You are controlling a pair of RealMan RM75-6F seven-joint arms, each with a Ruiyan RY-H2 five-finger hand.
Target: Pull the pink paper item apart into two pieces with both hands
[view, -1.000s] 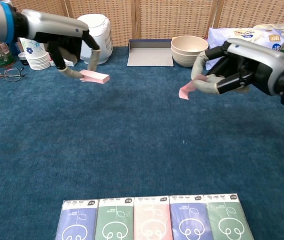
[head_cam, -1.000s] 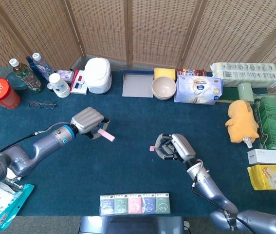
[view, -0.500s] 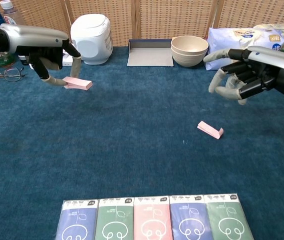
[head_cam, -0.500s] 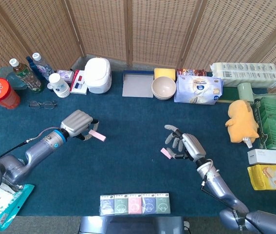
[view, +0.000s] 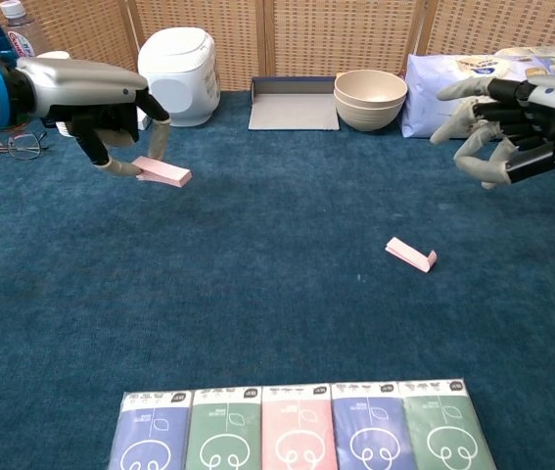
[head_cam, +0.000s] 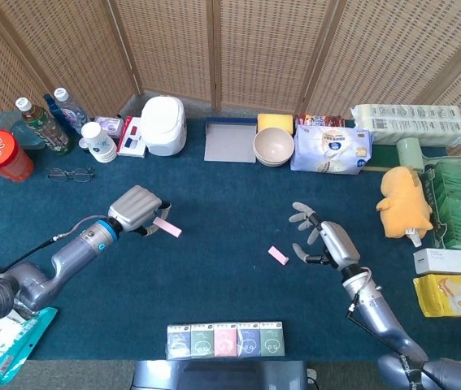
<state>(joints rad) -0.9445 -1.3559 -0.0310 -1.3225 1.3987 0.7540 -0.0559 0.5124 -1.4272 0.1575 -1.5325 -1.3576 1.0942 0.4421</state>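
Note:
One pink paper piece (head_cam: 166,228) (view: 163,172) is pinched in my left hand (head_cam: 136,210) (view: 111,103), held a little above the blue table cloth on the left. The other pink piece (head_cam: 278,255) (view: 411,255) lies loose on the cloth near the middle right. My right hand (head_cam: 328,244) (view: 514,125) hovers to the right of that piece with its fingers spread and nothing in them.
A row of tissue packs (view: 295,427) lies at the near edge. At the back stand a white rice cooker (head_cam: 164,124), a grey tray (head_cam: 230,140), stacked bowls (head_cam: 273,147), a wipes pack (head_cam: 332,149), bottles (head_cam: 41,124) and glasses (head_cam: 71,173). A yellow plush (head_cam: 405,201) sits far right.
My right hand let go of its pink piece, which dropped onto the cloth, then drew back to the right with fingers spread. My left hand shifted slightly, still holding its piece.

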